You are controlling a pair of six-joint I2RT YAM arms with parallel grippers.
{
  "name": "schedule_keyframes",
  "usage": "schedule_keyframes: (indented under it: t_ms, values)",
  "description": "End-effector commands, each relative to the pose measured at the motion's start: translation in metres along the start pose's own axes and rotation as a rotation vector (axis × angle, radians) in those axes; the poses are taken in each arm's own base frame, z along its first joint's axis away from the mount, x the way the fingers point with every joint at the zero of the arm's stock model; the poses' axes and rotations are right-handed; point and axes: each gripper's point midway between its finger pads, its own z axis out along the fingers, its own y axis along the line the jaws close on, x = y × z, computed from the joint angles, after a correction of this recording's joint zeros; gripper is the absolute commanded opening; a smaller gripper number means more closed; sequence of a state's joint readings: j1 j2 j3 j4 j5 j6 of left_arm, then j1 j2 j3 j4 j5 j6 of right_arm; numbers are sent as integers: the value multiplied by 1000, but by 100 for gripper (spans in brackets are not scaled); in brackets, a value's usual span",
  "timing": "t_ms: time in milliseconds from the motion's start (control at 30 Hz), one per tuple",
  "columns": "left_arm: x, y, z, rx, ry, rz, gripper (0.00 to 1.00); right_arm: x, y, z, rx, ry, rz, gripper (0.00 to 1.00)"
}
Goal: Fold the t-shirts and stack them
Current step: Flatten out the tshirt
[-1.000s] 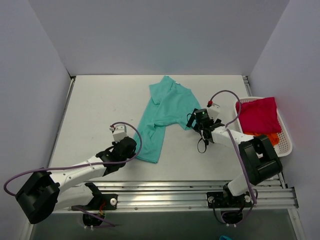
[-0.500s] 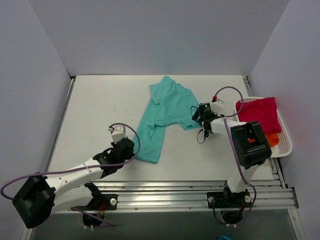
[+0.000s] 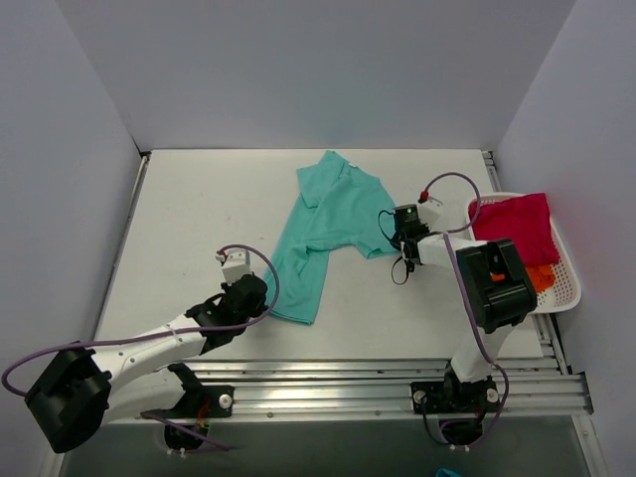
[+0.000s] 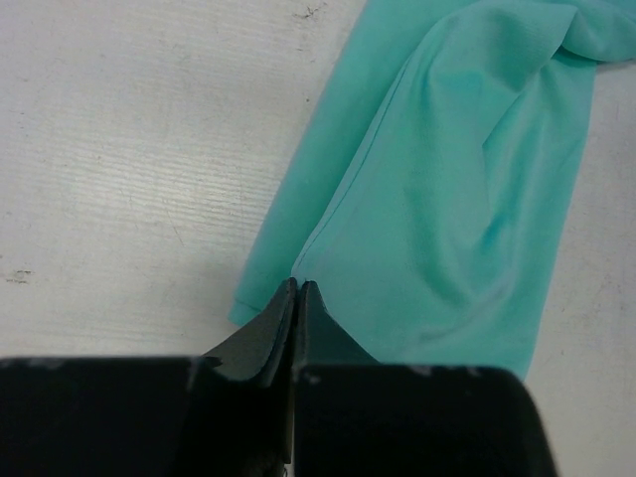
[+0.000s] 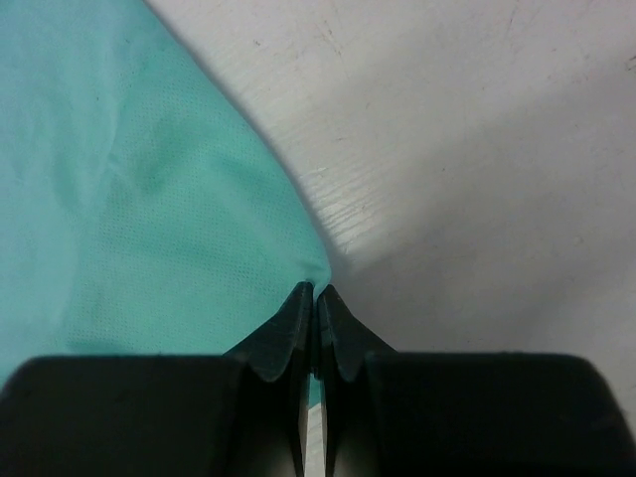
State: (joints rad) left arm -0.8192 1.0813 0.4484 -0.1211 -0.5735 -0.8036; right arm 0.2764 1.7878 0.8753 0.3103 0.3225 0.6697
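Top external view is showing the teal t-shirt (image 3: pixel 333 224) lying on the counter (image 3: pixel 199 219), its long axis running from far centre toward near left. At its near hem the left fingers (image 4: pixel 268 333) are clenching cloth, while the right fingers (image 5: pixel 283 333) are pinching its right edge. Off to the right, the crimson-pink t-shirt (image 3: pixel 514 227) and orange t-shirt (image 3: pixel 542 271) are sitting in the basket (image 3: pixel 566 290), not obstructing anything.

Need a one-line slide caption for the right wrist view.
Right gripper pinched shut on the edge of the teal t-shirt, white table alongside.
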Motion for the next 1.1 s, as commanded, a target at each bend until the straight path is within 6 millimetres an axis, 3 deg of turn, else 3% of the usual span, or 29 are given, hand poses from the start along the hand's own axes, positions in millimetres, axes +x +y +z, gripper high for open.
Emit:
schedule_keyframes:
  t_ms: [0,67,133,167,233,267,333,367,433,600,667,833,1067]
  values:
    - [-8,-3,-1,-2,-26,-1,2,5,-2,-11,-5,28,-9,0]
    - [-17,-9,-6,-9,-35,-3,2,0,0,-21,-10,6,-12,0]
    - [-21,-5,-13,-58,-48,33,2,-16,12,-42,-22,-57,-27,0]
    - [-28,-18,-22,-33,-66,43,2,-22,17,-52,-26,-81,-34,0]
    - [-34,-18,-33,-58,-80,65,2,-41,31,-87,-51,-161,-46,0]
    - [-44,-27,-41,-37,-95,56,2,-61,40,-111,-94,-218,-18,0]
    - [-53,-31,-59,-20,-112,80,2,-74,44,-140,-127,-251,-13,0]
    - [-59,-34,-67,-10,-127,82,2,-95,44,-167,-170,-303,30,0]
    - [-82,-38,-92,9,-175,96,2,-118,41,-199,-204,-349,59,0]
    - [-134,-41,-137,67,-262,143,2,-195,16,-315,-350,-534,197,0]
    - [-159,-50,-157,124,-300,153,2,-214,3,-349,-395,-592,227,0]
    - [-227,-54,-206,145,-397,160,2,-253,-20,-419,-471,-700,284,0]
    - [-297,-39,-276,268,-538,66,2,-288,-47,-499,-593,-819,341,0]
